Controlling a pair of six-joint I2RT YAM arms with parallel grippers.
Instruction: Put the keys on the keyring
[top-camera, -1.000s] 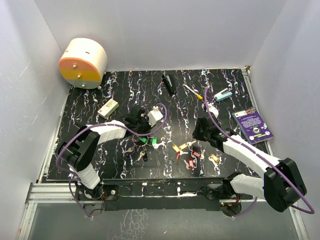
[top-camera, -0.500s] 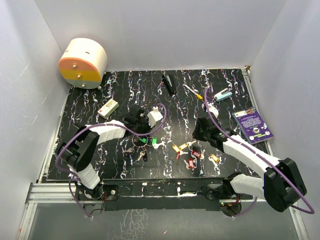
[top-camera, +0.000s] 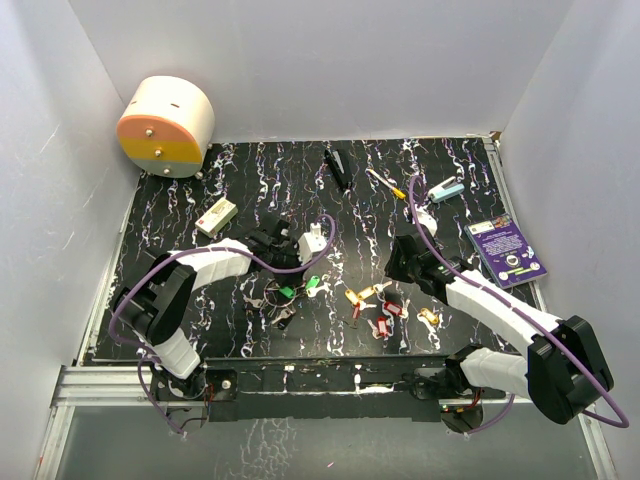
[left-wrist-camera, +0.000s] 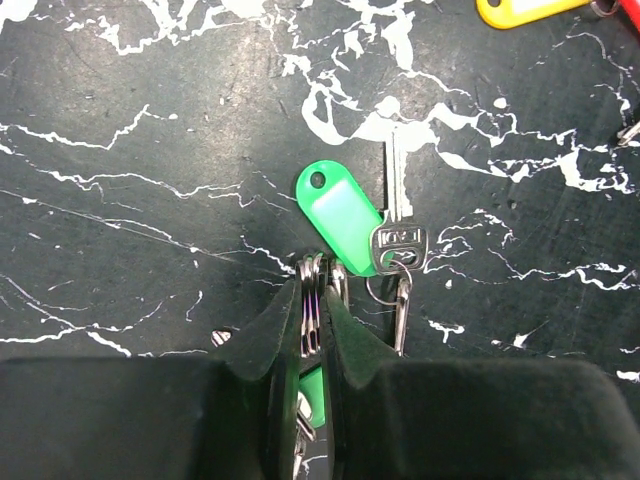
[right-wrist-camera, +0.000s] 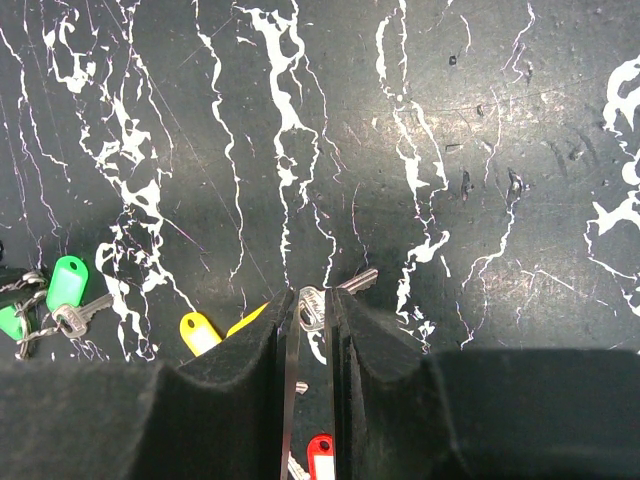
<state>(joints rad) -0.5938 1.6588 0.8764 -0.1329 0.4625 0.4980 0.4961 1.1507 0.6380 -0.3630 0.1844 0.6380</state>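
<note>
The keyring (left-wrist-camera: 313, 290), a thin silver ring, is pinched edge-on between my left gripper's (left-wrist-camera: 312, 318) shut fingers. A green tag (left-wrist-camera: 340, 215) and a silver key (left-wrist-camera: 397, 240) hang from it onto the black mat. In the top view the ring's green tags (top-camera: 300, 289) lie just in front of the left gripper (top-camera: 283, 268). My right gripper (right-wrist-camera: 312, 312) is partly open above a silver key (right-wrist-camera: 312, 303) whose blade sticks out to the right. Yellow-tagged keys (right-wrist-camera: 200, 332) and a red tag (right-wrist-camera: 320, 457) lie below it. Loose red, yellow and gold keys (top-camera: 380, 308) lie by the right gripper (top-camera: 393, 284).
A white-and-orange cylinder (top-camera: 165, 125) stands at the back left. A small white box (top-camera: 215, 215), a black tool (top-camera: 338, 170), a yellow-handled screwdriver (top-camera: 385, 183), a teal object (top-camera: 447, 190) and a purple card (top-camera: 508, 250) lie on the mat. White walls enclose it.
The left gripper has turned a little, and the keyring's green tags and dark key have shifted slightly toward the near edge. The right arm has not moved.
</note>
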